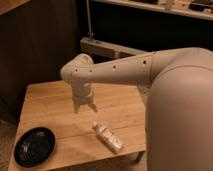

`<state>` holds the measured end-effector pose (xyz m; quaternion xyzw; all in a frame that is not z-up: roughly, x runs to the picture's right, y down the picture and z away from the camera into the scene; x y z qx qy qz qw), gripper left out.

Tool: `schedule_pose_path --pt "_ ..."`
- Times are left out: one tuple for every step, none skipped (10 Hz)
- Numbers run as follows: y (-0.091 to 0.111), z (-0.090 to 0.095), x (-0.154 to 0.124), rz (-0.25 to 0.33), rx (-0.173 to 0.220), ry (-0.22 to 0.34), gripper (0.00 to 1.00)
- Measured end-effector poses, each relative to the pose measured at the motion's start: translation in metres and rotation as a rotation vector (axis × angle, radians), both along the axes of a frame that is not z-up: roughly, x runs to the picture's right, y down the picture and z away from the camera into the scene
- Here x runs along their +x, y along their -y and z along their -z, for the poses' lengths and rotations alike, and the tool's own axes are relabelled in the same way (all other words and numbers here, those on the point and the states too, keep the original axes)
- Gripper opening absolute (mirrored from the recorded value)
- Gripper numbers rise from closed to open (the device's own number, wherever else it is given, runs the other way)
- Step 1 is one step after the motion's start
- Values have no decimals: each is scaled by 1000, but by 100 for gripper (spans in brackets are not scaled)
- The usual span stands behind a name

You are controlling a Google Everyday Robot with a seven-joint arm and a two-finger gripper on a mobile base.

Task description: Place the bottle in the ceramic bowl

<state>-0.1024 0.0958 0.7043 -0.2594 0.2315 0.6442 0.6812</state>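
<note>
The bottle [108, 137] is small and cream-white with a white cap. It lies on its side on the wooden table [50, 107], near the front right edge, cap pointing back left. The ceramic bowl [34, 146] is shallow, round and glossy black. It sits at the table's front left corner, empty. My gripper [85, 107] points down over the middle of the table, just behind and left of the bottle's cap and apart from it. It holds nothing.
My large white arm [170, 95] fills the right side and hides the table's right end. A dark wall and a metal shelf frame [107, 47] stand behind the table. The floor shows to the left of the table.
</note>
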Motion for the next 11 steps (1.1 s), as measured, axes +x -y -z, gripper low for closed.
schedule_pose_path --pt "0 0 0 0 0 0 65" --pt "0 0 0 0 0 0 65" --pt "0 0 0 0 0 0 65" --pt "0 0 0 2 0 0 65" --pt "-1 0 1 10 8 3 65" --pt "-3 2 2 34 40 32 65" --pt "-6 4 10 99 79 90 65" --pt "-11 8 17 191 123 189 65" --pt "-15 12 33 269 159 278 65" --pt "-18 15 45 301 178 330 65" --pt "-24 16 58 306 181 380 65"
